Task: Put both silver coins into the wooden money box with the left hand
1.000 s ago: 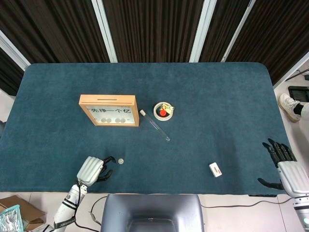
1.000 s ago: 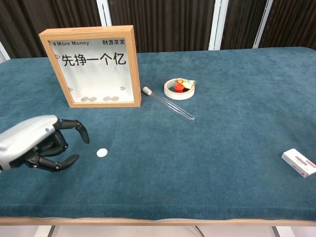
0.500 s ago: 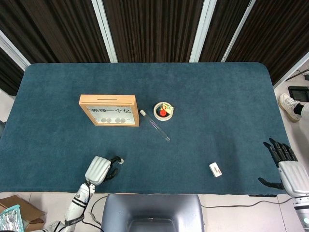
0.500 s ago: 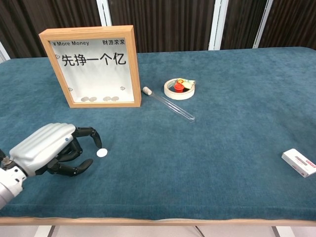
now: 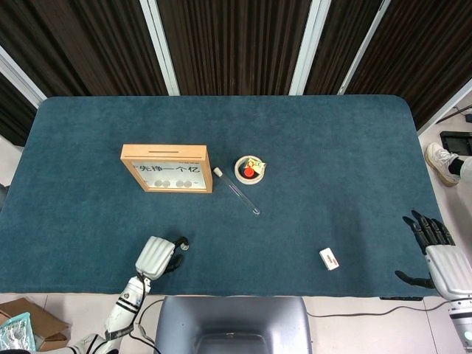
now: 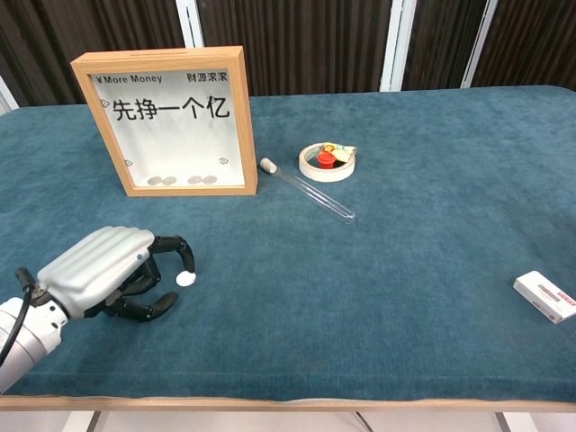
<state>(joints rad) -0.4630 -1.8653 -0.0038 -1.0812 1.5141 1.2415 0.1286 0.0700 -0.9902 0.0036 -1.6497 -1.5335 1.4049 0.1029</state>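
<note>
One silver coin [image 6: 185, 279] lies flat on the blue tablecloth near the front left edge; in the head view the coin [image 5: 185, 246] is a small pale dot. My left hand [image 6: 108, 270] rests beside it, fingers curved over, one fingertip [image 6: 185, 262] at the coin's far edge and the thumb below. The coin is still on the cloth. The wooden money box [image 6: 171, 121] stands upright further back, several coins lying behind its window. My left hand [image 5: 158, 256] shows in the head view too. My right hand [image 5: 435, 247] hangs open off the table's right edge.
A glass test tube [image 6: 315, 193] lies right of the box, beside a small round dish [image 6: 328, 160] with a red item in it. A small white box [image 6: 544, 296] lies at the front right. A grey chair back [image 5: 232, 324] stands at the table's front edge.
My left hand has slid right and forward over the last second, until its fingertip reached the coin. The coin and my right hand have not moved.
</note>
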